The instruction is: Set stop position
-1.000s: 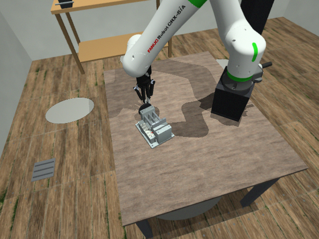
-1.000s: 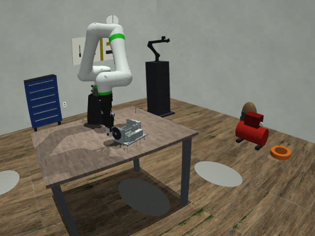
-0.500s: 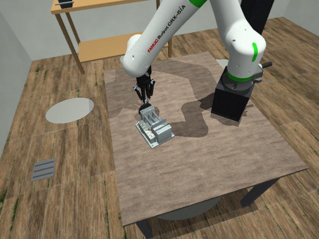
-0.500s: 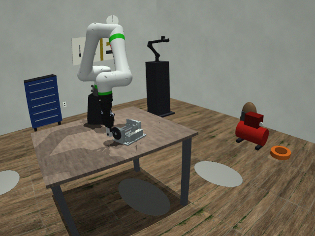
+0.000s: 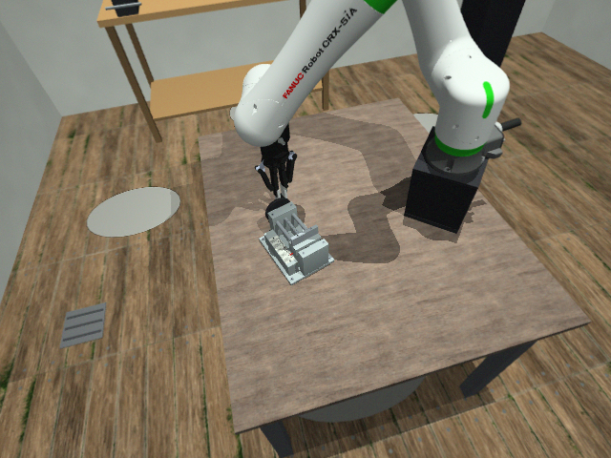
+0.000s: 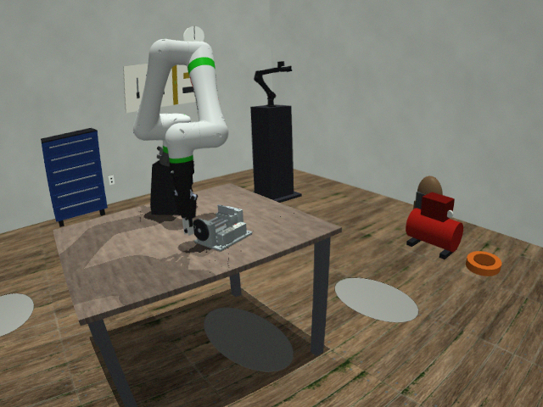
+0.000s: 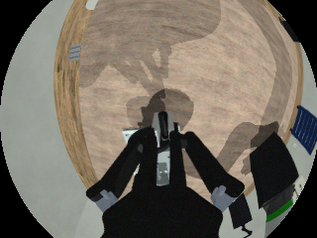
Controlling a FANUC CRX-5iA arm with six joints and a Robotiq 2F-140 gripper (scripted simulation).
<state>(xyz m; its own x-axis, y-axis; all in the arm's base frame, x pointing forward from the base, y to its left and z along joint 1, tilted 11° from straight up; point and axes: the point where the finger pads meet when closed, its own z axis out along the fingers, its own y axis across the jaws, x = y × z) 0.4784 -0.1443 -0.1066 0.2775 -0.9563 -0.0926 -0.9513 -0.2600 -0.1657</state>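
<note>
Right below the hand point(image 5: 281, 193) I've got the black handwheel point(image 5: 276, 208), at the near end of the grey stop fixture point(image 5: 296, 246). Hand is closed nearly all the way, and the fingers are clamped on the handwheel's handle (the handle itself is too small to make out in the top view). Arm point(image 5: 315, 64) comes down from above, wrist roughly vertical, fingers pointing down at the tabletop point(image 5: 394, 320).

Exterior view: hand point(image 6: 187, 225) sits just beside the wheel's flat face, handwheel point(image 6: 201, 228) is upright on the end of the fixture point(image 6: 226, 227), and the fixture body runs away from the hand. A small red mark point(image 5: 292, 254) shows on the white scale strip on the far side of the fixture from the hand; I can't read the scale, so I can't tell the setting.

Wrist view: both fingers converge to a narrow gap with a pale part between them, the fixture's edge showing just behind. Detail there is too blurred for more.

Robot's black pedestal point(image 5: 439, 197) stands well apart from the hand on the same tabletop. Beyond the hand, off the tabletop, a wooden shelf unit point(image 5: 197, 91) stands against the wall.
</note>
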